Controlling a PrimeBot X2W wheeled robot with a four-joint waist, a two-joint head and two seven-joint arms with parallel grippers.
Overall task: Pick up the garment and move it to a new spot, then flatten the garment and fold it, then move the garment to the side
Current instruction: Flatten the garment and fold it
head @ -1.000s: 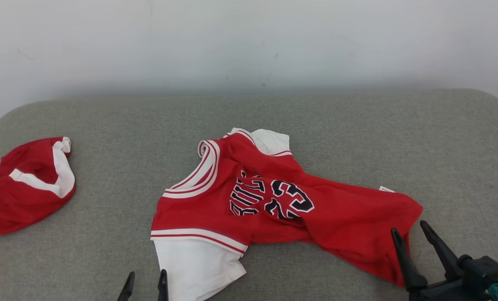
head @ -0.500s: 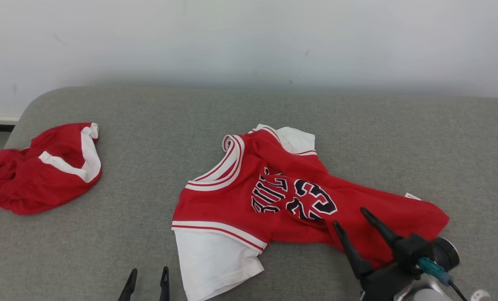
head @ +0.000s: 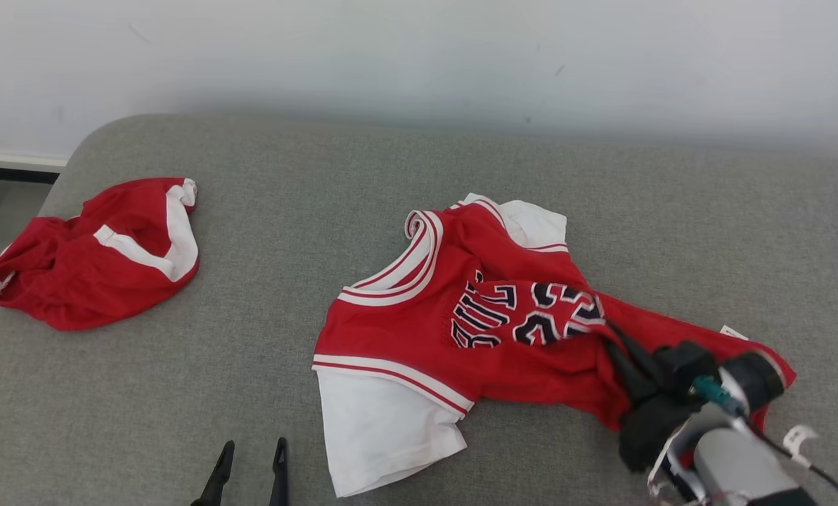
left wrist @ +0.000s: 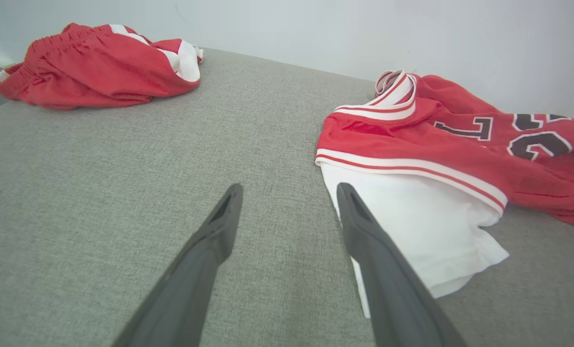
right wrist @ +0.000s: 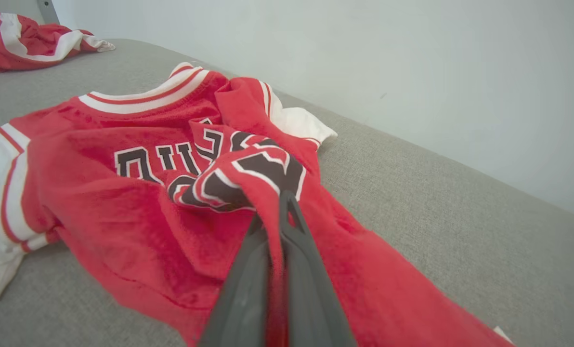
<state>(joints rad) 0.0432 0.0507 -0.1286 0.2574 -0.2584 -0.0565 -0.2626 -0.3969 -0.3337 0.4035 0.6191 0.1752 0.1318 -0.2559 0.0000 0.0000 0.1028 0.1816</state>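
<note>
The right gripper [right wrist: 272,209] has its jaws pressed together on a raised fold of the red jersey [head: 405,330], pinching it at the dark printed numerals. The right wrist view shows a strip of red cloth caught between the two fingers [right wrist: 306,270], a detail that is indistinct in the head view. The left gripper [left wrist: 289,190] has its jaws spread and holds nothing. It sits low over the grey fabric-covered surface [head: 264,211], just beside the jersey's near white sleeve [left wrist: 412,231]. In the left wrist view, the finger at that view's right overlaps the sleeve's edge; whether they touch cannot be told. The head view gives the layout. The jersey lies crumpled from the middle to the right of the surface, with a small white label [head: 728,332] at its far hem. The red shorts [head: 88,274], trimmed in white, lie well apart at the left edge, below the pale wall [head: 419,56]. Count: two garments, two grippers with two fingers each, two white sleeves, one label.
</note>
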